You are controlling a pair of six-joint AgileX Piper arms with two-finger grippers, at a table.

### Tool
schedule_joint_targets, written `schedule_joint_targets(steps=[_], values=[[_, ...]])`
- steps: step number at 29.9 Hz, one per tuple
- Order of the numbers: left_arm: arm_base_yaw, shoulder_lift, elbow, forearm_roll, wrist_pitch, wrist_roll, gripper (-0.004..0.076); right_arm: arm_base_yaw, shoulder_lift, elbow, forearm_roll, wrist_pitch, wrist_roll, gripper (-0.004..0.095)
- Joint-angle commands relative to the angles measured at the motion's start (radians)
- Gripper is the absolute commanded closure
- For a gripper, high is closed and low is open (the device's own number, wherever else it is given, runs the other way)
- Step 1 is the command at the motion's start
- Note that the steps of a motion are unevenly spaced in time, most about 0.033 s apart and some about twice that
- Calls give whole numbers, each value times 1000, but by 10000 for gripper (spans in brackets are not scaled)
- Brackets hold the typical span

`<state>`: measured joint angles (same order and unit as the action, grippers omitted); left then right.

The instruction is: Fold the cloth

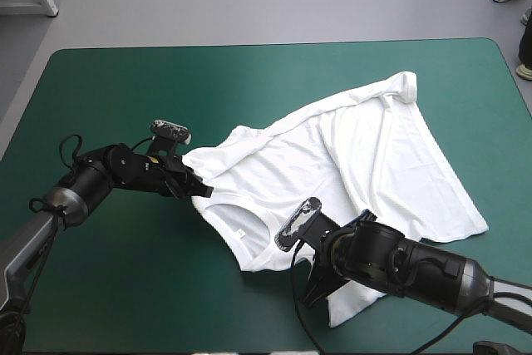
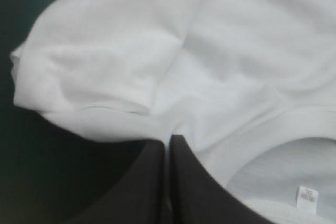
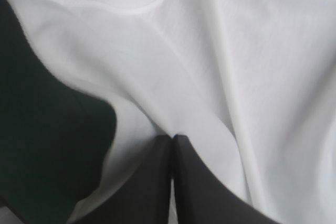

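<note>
One T-shirt [image 1: 349, 164] lies spread but rumpled on the teal-green desk [image 1: 125, 89]. Its collar [image 1: 235, 220] points toward the near edge, and the hem trails away from the collar to the far right. The left jaws are pinched together on cloth just beside the collar, on its left. The right jaws are clamped the same way on cloth at the collar's other side, nearer the front edge. That looks like a matched grip to me, one hold either side of the collar, so the shirt can be drawn taut and squared up before any fold. The count: one shirt, one collar, one small label [image 2: 308, 198] just inside the collar, and two sets of jaws, both gripping.
</note>
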<state>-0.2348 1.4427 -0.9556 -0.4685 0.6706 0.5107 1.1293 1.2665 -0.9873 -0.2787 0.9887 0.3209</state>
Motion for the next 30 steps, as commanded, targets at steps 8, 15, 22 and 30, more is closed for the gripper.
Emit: schedule_joint_targets(steps=[8, 15, 22, 30], values=[[1, -42, -182, -20, 40, -3, 705, -3, -33, -48, -154, 57, 53, 908], [1, -121, -204, 11, 34, -3, 705, -3, -98, -86, -205, 59, 101, 908], [1, -219, -252, 4, 41, -7, 705, -3, -146, -239, -217, 85, 60, 908], [1, -244, -450, -70, 146, -7, 705, -3, -148, -482, -262, 161, -50, 908]])
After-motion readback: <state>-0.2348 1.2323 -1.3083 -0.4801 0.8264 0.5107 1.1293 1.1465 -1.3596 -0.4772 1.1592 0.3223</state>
